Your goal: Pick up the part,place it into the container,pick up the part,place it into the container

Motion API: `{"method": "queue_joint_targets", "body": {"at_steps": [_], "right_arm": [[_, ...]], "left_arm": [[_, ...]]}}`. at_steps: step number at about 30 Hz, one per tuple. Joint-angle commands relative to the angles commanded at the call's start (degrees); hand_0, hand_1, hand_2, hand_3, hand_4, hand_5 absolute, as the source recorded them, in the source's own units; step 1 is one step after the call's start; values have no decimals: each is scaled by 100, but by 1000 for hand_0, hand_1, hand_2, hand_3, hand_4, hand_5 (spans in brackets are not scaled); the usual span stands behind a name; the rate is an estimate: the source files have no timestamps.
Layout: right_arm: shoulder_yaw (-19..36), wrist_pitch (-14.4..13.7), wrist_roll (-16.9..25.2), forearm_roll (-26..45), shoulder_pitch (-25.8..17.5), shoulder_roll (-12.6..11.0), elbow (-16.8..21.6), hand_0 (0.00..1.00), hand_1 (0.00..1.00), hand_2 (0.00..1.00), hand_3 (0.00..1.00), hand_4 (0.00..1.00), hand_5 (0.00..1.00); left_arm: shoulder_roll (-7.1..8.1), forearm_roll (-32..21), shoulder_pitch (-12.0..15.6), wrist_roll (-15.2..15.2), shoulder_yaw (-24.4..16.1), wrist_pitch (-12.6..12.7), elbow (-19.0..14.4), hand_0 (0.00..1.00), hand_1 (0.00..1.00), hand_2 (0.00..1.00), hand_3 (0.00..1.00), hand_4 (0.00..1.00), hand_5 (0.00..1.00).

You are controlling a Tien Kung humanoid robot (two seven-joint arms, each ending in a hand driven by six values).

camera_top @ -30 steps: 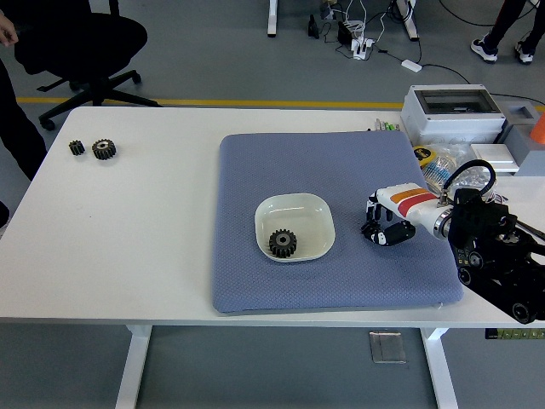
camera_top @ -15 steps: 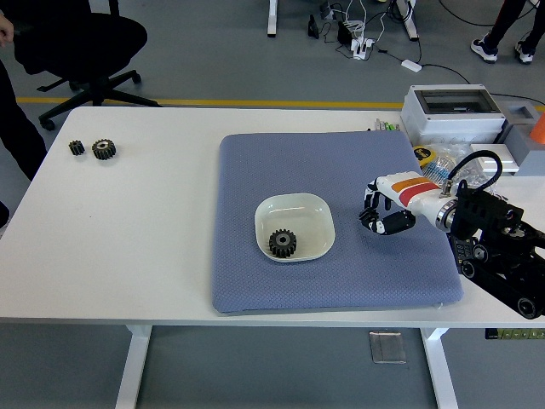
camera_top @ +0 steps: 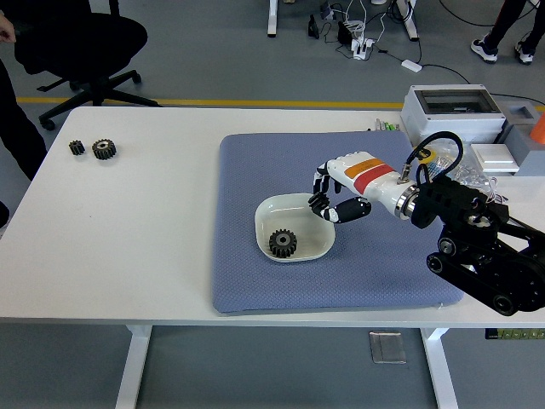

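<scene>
Head view
Right hand: the right hand (camera_top: 334, 198) comes in from 3 o'clock and hangs over the bowl's (camera_top: 317, 207) rim at its 2 o'clock corner. The fingers (camera_top: 322, 183) are curled downward with the thumb tucked under; whether a small part sits inside them I cannot tell.
Left hand: not in view.
Parts: one gear (camera_top: 282, 243) lies in the bowl, toward its 7 o'clock side. A larger gear (camera_top: 104, 149) and a small gear (camera_top: 77, 147) sit just beside each other on the bare table (camera_top: 128, 239), far off at 10 o'clock from the bowl.
Step in hand: the hand is over the container, so this looks like a placing or a pass across it. The fingers should open only once they are well inside the rim, low enough that the part does not bounce out or land on the gear already there.
Edges: the bowl sits mid-pad (camera_top: 255, 162); the pad's left edge lies between it and the two loose gears, and those gears are close to the table's 9 o'clock edge, so a sideways nudge could send them off.
Open room: wide bare table from 8 to 11 o'clock. At 2 o'clock a grey box (camera_top: 451, 111) and clutter crowd the arm's side.
</scene>
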Motion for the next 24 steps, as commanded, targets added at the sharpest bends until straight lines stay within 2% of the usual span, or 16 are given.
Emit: {"method": "queue_joint_targets", "body": {"at_steps": [4, 10, 16, 17, 22, 23, 24], "right_arm": [[-404, 120, -92, -86, 201, 227, -1, 190, 406, 492, 506, 730, 271], [-587, 273, -270, -163, 297, 459, -159, 201, 409, 501, 512, 735, 278], [-559, 346, -408, -169, 303, 511, -332, 202, 424, 519, 514, 753, 281], [-555, 365, -421, -175, 300, 508, -339, 206, 426, 536, 518, 788, 290], [-507, 658, -469, -310, 292, 477, -322, 206, 426, 536, 518, 788, 290], [-491, 689, -477, -327, 288, 470, -324, 227, 446, 603, 551, 902, 329], [-469, 731, -493, -349, 283, 462, -328, 227, 446, 603, 551, 902, 329]], "left_arm": [[11, -10, -13, 2, 24, -1, 0, 750, 745, 787, 585, 667, 600], [27, -61, -20, -5, 85, 8, 0, 750, 743, 786, 586, 668, 601], [42, -30, -15, -3, 63, 18, 0, 750, 744, 785, 587, 668, 599], [43, -17, -10, 0, 55, 19, 0, 750, 743, 785, 587, 668, 598], [31, 23, 8, -8, -11, 41, 0, 750, 743, 785, 587, 668, 598], [30, 21, 11, -11, -16, 44, 0, 750, 743, 784, 586, 668, 597], [29, 23, 14, -11, -19, 45, 0, 750, 743, 784, 586, 668, 597]]}}
